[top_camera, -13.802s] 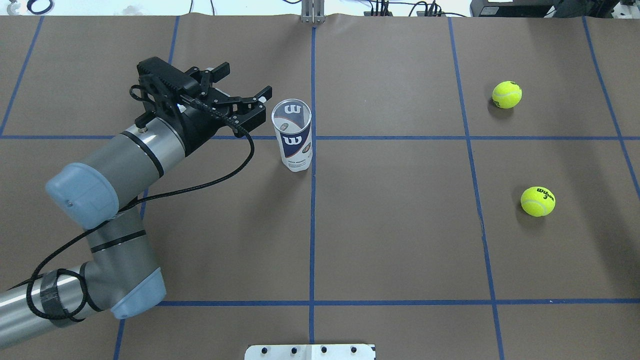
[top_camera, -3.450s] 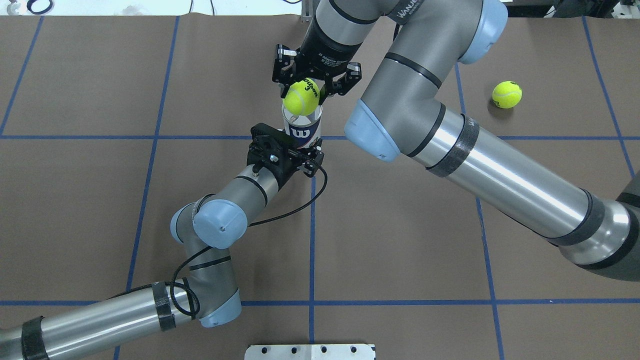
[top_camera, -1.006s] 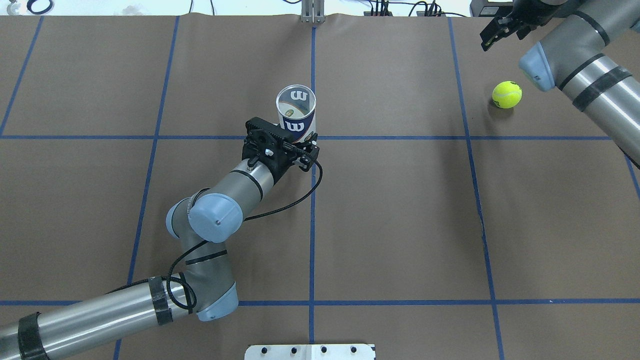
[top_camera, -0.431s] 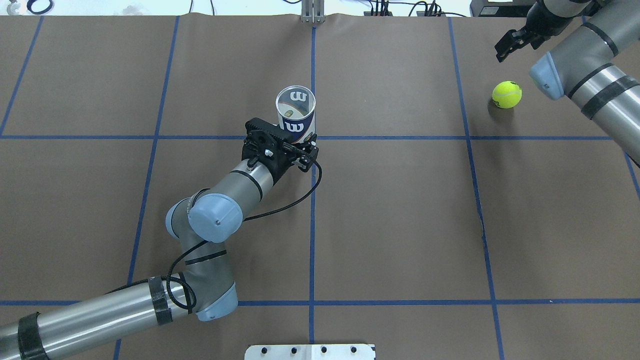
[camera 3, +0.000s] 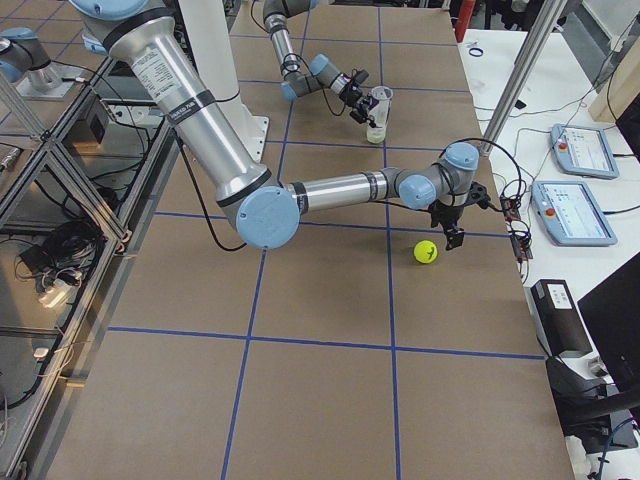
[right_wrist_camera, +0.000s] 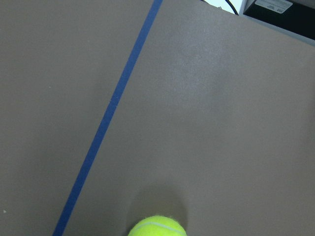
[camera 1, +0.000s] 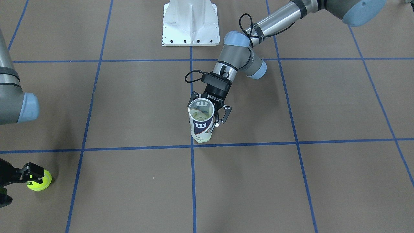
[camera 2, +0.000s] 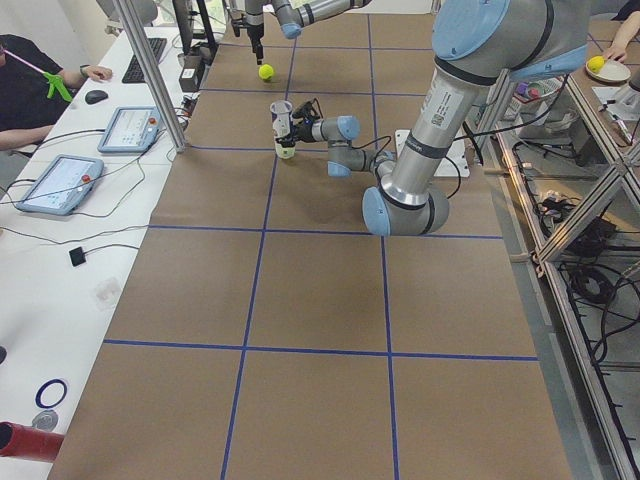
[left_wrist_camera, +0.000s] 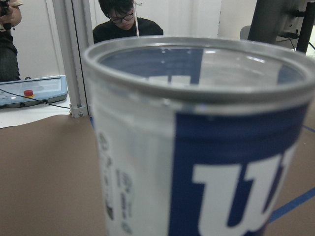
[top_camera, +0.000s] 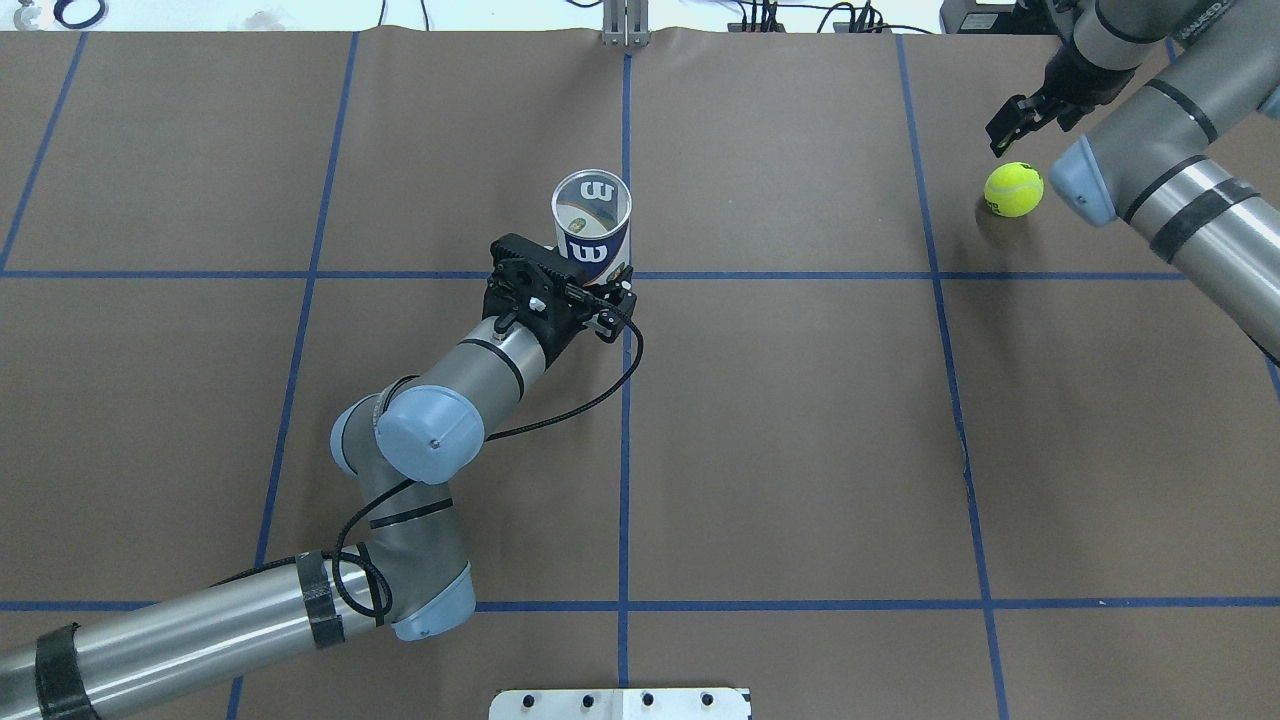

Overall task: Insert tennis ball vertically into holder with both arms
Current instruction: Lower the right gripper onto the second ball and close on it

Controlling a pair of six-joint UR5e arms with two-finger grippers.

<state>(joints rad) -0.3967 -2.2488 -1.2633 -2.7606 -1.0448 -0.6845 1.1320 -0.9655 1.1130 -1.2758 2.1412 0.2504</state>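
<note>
Right gripper [camera 3: 450,232] has dropped vs 0.4 s ago, now right at the loose tennis ball [top_camera: 1013,189], far right of the table [top_camera: 800,450]. Jaws wide, gripping nothing, can't tell if a finger touches the ball. Left gripper [camera 1: 209,109] hasn't moved: jaws clamped on the tennis-ball can [camera 1: 200,126], which stands upright mid-table at the far blue tape line [top_camera: 780,275]. Count: 2 arms, 1 can, 2 balls; second ball [camera 1: 200,138] sits at the can's bottom

Left claw [camera 1: 207,115] clamped, right claw [camera 1: 19,183] spread wide, both low
</note>
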